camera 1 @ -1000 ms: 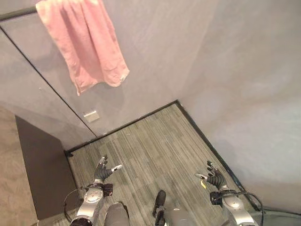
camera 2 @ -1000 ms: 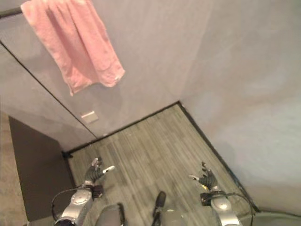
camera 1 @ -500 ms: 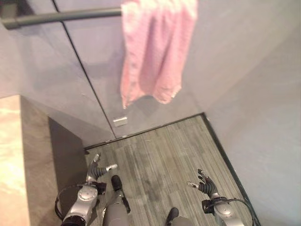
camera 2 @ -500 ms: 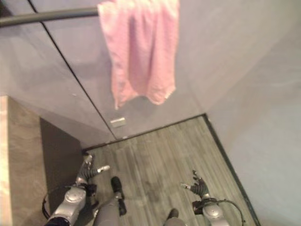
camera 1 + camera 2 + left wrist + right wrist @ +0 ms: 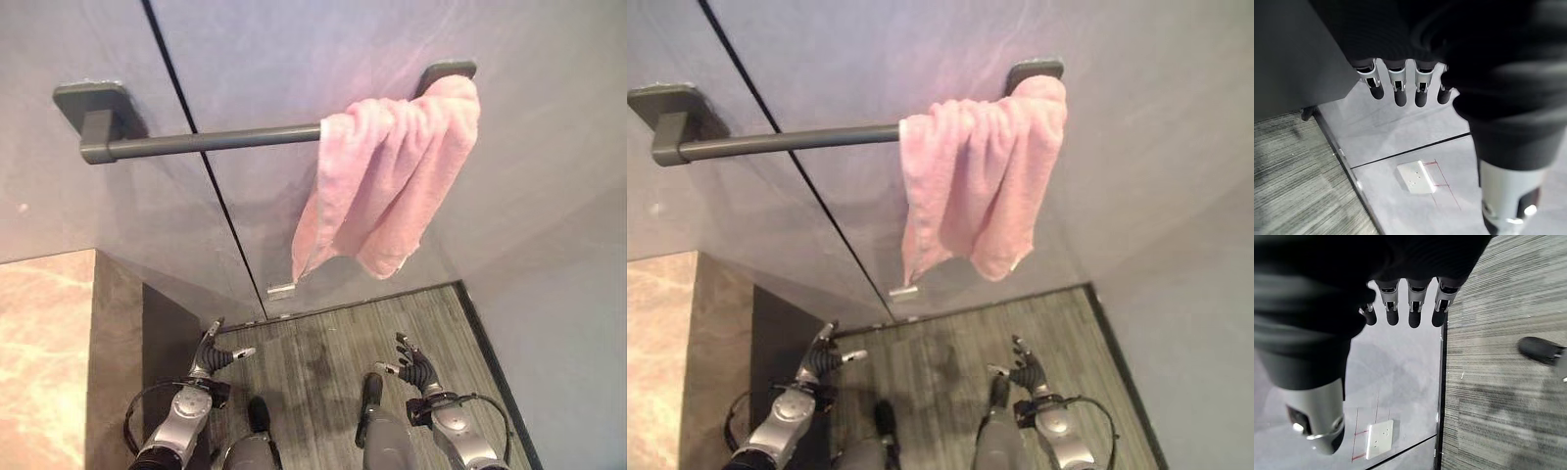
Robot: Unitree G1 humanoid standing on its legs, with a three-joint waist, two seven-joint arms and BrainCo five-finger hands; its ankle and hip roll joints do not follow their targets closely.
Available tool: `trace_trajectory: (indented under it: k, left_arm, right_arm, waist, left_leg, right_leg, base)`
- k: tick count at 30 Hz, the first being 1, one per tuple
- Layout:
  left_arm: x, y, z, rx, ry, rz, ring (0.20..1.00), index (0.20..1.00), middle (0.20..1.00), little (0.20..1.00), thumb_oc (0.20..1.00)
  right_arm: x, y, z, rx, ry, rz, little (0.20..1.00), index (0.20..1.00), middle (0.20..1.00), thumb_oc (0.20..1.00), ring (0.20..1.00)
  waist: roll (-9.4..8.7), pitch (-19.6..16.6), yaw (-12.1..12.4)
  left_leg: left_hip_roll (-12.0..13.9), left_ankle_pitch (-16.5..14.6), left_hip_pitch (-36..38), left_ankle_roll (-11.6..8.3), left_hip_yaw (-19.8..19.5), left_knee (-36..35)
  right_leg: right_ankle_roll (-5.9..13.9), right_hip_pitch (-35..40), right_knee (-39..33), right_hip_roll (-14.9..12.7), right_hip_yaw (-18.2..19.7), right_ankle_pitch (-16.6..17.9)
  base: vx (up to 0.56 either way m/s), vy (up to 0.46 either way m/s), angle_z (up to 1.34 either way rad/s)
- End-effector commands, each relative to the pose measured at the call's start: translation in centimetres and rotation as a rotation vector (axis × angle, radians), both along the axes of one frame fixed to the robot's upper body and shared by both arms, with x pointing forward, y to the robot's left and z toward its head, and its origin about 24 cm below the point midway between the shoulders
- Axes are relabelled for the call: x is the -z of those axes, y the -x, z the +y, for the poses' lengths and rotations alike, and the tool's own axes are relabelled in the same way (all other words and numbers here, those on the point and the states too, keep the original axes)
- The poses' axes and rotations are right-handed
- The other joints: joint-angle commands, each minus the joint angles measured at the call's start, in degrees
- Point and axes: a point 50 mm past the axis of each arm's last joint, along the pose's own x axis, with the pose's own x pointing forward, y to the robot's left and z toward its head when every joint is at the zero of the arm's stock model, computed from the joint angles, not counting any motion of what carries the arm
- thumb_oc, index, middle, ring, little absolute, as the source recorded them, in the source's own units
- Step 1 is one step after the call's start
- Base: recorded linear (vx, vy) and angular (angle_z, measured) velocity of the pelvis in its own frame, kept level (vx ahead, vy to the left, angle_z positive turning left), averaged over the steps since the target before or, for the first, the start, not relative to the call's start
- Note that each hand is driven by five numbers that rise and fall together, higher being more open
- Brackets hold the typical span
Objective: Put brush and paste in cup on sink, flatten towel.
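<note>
- Left eye view: a pink towel hangs bunched over the right end of a dark grey rail, touching the rail's right-hand wall bracket; its lower edge hangs uneven, with one corner dropping lowest on the left.
- The rail's left end meets a second bracket on the grey wall.
- A small white wall plate sits low on the wall, just above the striped grey floor.
- A tan marbled counter edge lies at my far left.
- My left hand hangs low above the floor, fingers relaxed and spread, holding nothing.
- My right hand hangs low at the right, fingers loosely apart, also empty.
</note>
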Motion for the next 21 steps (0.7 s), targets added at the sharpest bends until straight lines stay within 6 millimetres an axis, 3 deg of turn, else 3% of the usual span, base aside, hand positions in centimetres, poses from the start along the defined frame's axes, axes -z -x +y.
trace_trajectory:
  k: [1, 5, 10, 12, 13, 14, 16, 17, 18, 19, 20, 21]
  left_arm:
    - [-2.3, -2.2, -1.1, 0.073, -0.008, -0.135, 1.0, 1.0, 1.0, 1.0, 1.0]
    - [-2.4, -1.5, -0.6, 0.077, -0.005, -0.136, 1.0, 1.0, 1.0, 1.0, 1.0]
    - [-2.9, 0.2, 1.5, 0.064, -0.043, -0.133, 1.0, 1.0, 1.0, 1.0, 1.0]
    - [-3.8, 0.6, 2.3, 0.089, -0.066, -0.157, 1.0, 1.0, 1.0, 1.0, 1.0]
    - [-5.4, 0.6, 3.2, 0.122, -0.104, -0.203, 1.0, 1.0, 1.0, 1.0, 1.0]
    - [-5.4, 0.7, 3.2, 0.122, -0.103, -0.202, 1.0, 1.0, 1.0, 1.0, 1.0]
    - [-6.8, 0.9, 4.3, 0.136, -0.139, -0.246, 1.0, 1.0, 1.0, 1.0, 1.0]
    - [-8.4, 1.1, 4.6, 0.173, -0.133, -0.292, 1.0, 1.0, 1.0, 1.0, 1.0]
    - [-8.4, 1.1, 4.7, 0.173, -0.131, -0.291, 1.0, 1.0, 1.0, 1.0, 1.0]
    - [-9.7, 1.2, 4.9, 0.218, -0.118, -0.324, 1.0, 1.0, 1.0, 1.0, 1.0]
    - [-9.7, 1.2, 4.9, 0.218, -0.117, -0.323, 1.0, 1.0, 1.0, 1.0, 1.0]
    - [-10.7, 1.1, 5.0, 0.25, -0.112, -0.35, 1.0, 1.0, 1.0, 1.0, 1.0]
  right_arm:
    - [-2.2, -2.2, -1.1, 0.042, -0.031, -0.128, 1.0, 1.0, 1.0, 1.0, 1.0]
    - [-0.6, -1.1, -2.8, 0.155, -0.065, -0.039, 1.0, 1.0, 1.0, 1.0, 1.0]
    - [-1.1, -0.5, -6.3, 0.282, -0.063, -0.061, 1.0, 1.0, 1.0, 1.0, 1.0]
    - [-2.2, -0.4, -8.2, 0.327, -0.064, -0.109, 1.0, 1.0, 1.0, 1.0, 1.0]
    - [-3.5, -0.4, -10.3, 0.32, -0.046, -0.152, 1.0, 1.0, 1.0, 1.0, 1.0]
    - [-3.5, -0.4, -10.3, 0.319, -0.046, -0.151, 1.0, 1.0, 1.0, 1.0, 1.0]
    - [-5.3, -0.4, -12.6, 0.381, -0.094, -0.238, 1.0, 1.0, 1.0, 1.0, 1.0]
    - [-7.3, -0.2, -14.8, 0.386, -0.098, -0.304, 1.0, 1.0, 1.0, 1.0, 1.0]
    - [-7.3, -0.2, -14.9, 0.386, -0.098, -0.303, 1.0, 1.0, 1.0, 1.0, 1.0]
    - [-9.0, -0.3, -16.3, 0.368, -0.086, -0.35, 1.0, 1.0, 1.0, 1.0, 1.0]
    - [-9.0, -0.2, -16.3, 0.367, -0.087, -0.349, 1.0, 1.0, 1.0, 1.0, 1.0]
    - [-10.4, -0.7, -16.9, 0.327, -0.069, -0.385, 1.0, 1.0, 1.0, 1.0, 1.0]
  waist:
    - [1.75, 0.9, -1.2]
    - [1.18, -1.5, -0.1]
    - [0.66, -3.4, 1.4]
    - [0.75, -3.8, 1.8]
    - [0.66, -4.0, 2.3]
    - [0.68, -4.0, 2.2]
    - [0.69, -4.2, 2.5]
    - [0.75, -4.5, 2.7]
    - [0.79, -4.5, 2.7]
    - [1.05, -4.8, 2.9]
    - [1.08, -4.8, 2.8]
    - [1.24, -4.9, 2.9]
  left_leg:
    - [-4.1, -3.9, -0.5, 4.59, -0.1, 5.9]
    - [-4.1, -3.4, 0.3, 3.43, -2.3, 4.6]
    - [-2.3, -1.6, 1.2, 1.76, -3.6, 1.5]
    - [-1.6, -0.7, 1.6, 1.1, -4.2, 0.1]
    - [-1.1, 0.0, 1.8, 0.49, -4.6, -0.8]
    - [-1.1, 0.0, 1.9, 0.46, -4.7, -0.9]
    - [-0.4, 0.7, 2.2, -0.12, -4.8, -1.8]
    - [0.0, 1.2, 2.5, -0.54, -5.1, -2.6]
    - [0.0, 1.3, 2.6, -0.56, -5.1, -2.7]
    - [0.3, 1.7, 2.7, -0.96, -5.2, -3.3]
    - [0.4, 1.7, 2.8, -0.98, -5.3, -3.3]
    - [0.5, 2.0, 2.8, -1.21, -5.4, -3.7]
  right_leg:
    - [4.82, 2.9, 1.9, -2.6, -0.3, 4.7]
    - [4.98, 6.9, -1.2, -1.0, -2.6, 4.5]
    - [4.75, 9.5, -4.3, 0.5, -5.1, 3.3]
    - [4.55, 10.4, -5.4, 1.0, -6.0, 2.6]
    - [4.42, 10.9, -6.3, 1.5, -6.7, 2.2]
    - [4.41, 11.0, -6.3, 1.5, -6.7, 2.2]
    - [4.47, 11.5, -7.0, 1.9, -7.3, 1.9]
    - [4.36, 12.0, -7.4, 2.2, -7.7, 1.4]
    - [4.34, 12.1, -7.5, 2.3, -7.7, 1.4]
    - [4.28, 12.5, -7.7, 2.4, -8.3, 1.0]
    - [4.26, 12.5, -7.7, 2.5, -8.4, 1.0]
    - [4.21, 12.7, -7.9, 2.6, -8.6, 0.9]
  base:
    - [0.11, -0.083, 0.13]
    - [0.15, -0.151, 0.26]
    - [0.09, -0.147, 0.15]
    - [0.06, -0.134, 0.17]
    - [0.04, -0.11, 0.21]
    - [0.04, -0.117, 0.16]
    - [0.02, -0.093, 0.08]
    - [0.02, -0.076, 0.06]
    - [0.02, -0.077, 0.08]
    - [0.0, -0.028, 0.12]
    - [0.0, -0.046, 0.13]
    - [0.0, -0.036, 0.1]
